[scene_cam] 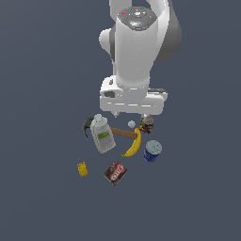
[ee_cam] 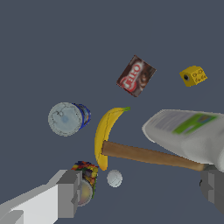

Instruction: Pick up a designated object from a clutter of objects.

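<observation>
The designated blue can (scene_cam: 152, 151) with a white top stands upright on the exterior view's right of the clutter, next to the yellow banana (scene_cam: 133, 143). It also shows in the wrist view (ee_cam: 68, 118), beside the banana (ee_cam: 105, 133). My gripper (scene_cam: 131, 114) hangs open and empty above the clutter, over the hammer handle (ee_cam: 148, 156) and a small white ball (ee_cam: 114, 178). In the wrist view the gripper (ee_cam: 140, 190) holds nothing, and one of its fingers (ee_cam: 66, 194) is near the dark red-and-black can (ee_cam: 85, 181). The blue can lies apart from both fingers.
A white bottle (scene_cam: 102, 135) with a green label stands upright beside the hammer (scene_cam: 87, 124). The dark can (scene_cam: 147, 124) stands just under the hand. A brown packet (scene_cam: 115, 172) and a small yellow box (scene_cam: 83, 169) lie nearer the front. The floor is plain grey.
</observation>
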Motion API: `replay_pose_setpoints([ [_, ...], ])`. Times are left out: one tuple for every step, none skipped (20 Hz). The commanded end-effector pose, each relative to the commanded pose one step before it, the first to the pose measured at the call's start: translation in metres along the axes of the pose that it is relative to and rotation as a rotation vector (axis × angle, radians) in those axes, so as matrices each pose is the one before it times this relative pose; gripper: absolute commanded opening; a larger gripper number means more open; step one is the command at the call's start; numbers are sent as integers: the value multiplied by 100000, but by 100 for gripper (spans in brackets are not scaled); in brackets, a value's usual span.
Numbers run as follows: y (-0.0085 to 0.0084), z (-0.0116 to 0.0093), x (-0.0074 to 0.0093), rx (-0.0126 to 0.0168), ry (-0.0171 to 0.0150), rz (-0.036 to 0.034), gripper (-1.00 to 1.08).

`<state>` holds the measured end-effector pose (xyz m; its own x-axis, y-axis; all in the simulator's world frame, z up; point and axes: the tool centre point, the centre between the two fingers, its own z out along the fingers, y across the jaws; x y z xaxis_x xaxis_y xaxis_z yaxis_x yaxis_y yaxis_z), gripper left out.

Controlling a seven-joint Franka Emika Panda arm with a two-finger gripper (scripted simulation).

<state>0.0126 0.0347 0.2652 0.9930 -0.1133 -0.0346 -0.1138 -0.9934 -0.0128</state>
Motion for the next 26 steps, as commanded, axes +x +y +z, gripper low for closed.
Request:
replay_pose_setpoints([
  [-1089, 1258, 565, -402, 314, 3133, 100],
  [-503, 571, 226, -157, 166, 1434, 100],
  [-539, 608, 217, -150, 178, 1509, 100],
  [-559, 627, 198, -136, 184, 1538, 100],
  [-567, 633, 173, -119, 185, 1533, 100],
  [-572, 639, 149, -102, 186, 1533, 100],
  [-579, 644, 124, -84, 185, 1528, 100],
  [-582, 650, 99, -68, 184, 1527, 100],
  [-586, 655, 74, -51, 182, 1523, 100],
  [-587, 660, 49, -34, 179, 1522, 100],
  [-588, 663, 23, -17, 174, 1514, 100],
  [-563, 641, -2, -1, 163, 1452, 100],
  [-531, 610, -24, 12, 150, 1373, 100],
  [-500, 579, -42, 23, 137, 1294, 100],
  [-468, 547, -57, 32, 124, 1213, 100],
  [-435, 514, -68, 39, 113, 1137, 100],
  [-403, 481, -76, 44, 101, 1057, 100],
  [-371, 447, -82, 47, 90, 979, 100],
  [-339, 413, -85, 49, 79, 901, 100],
  [-308, 379, -86, 49, 70, 821, 100],
  [-277, 344, -84, 47, 61, 743, 100],
  [-244, 308, -79, 46, 53, 669, 100],
  [-216, 273, -75, 42, 45, 587, 100],
  [-186, 237, -68, 38, 37, 509, 100],
  [-157, 201, -60, 33, 31, 429, 100],
  [-128, 165, -51, 28, 24, 350, 100],
])
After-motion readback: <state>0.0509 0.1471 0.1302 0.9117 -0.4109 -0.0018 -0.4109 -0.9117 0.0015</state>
